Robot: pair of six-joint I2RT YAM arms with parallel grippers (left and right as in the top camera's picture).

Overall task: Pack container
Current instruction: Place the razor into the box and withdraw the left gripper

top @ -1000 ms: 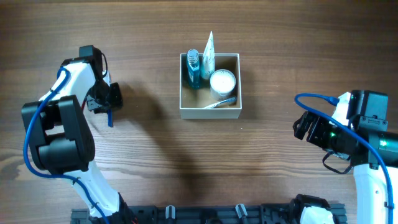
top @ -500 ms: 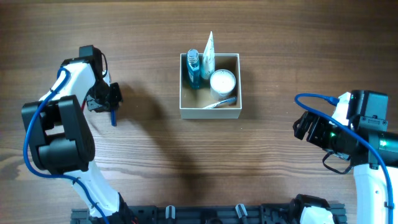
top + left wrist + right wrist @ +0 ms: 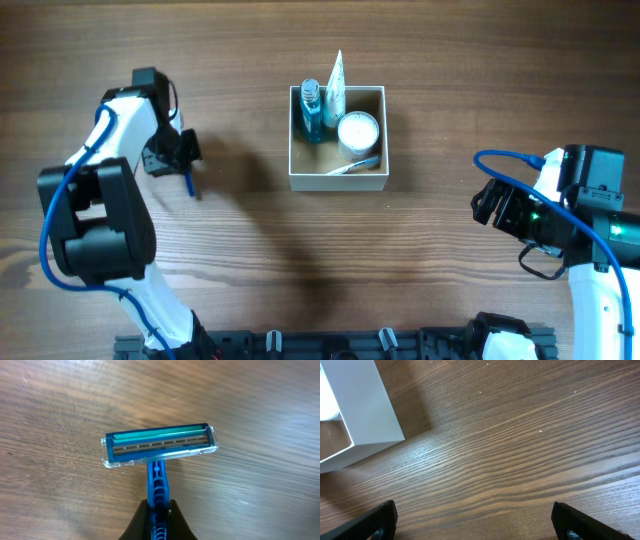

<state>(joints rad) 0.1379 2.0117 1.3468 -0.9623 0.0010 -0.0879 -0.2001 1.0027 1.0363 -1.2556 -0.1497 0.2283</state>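
Note:
The container (image 3: 335,180) is a square white cardboard box with a tan inside, at the table's middle. In it stand a blue bottle (image 3: 311,113) and a white tube (image 3: 336,85), with a round white jar (image 3: 358,131) and a toothbrush (image 3: 352,165). My left gripper (image 3: 182,165) is shut on the handle of a blue razor (image 3: 159,450), held above the wood well left of the box. My right gripper (image 3: 475,527) is open and empty, well above the table at the right; the box's white corner (image 3: 367,405) shows at its upper left.
The wood table (image 3: 430,80) spreads all round the box. A black rail (image 3: 330,345) runs along the front edge between the arm bases.
My left gripper has closed on the razor. The right arm and the box's contents have not moved.

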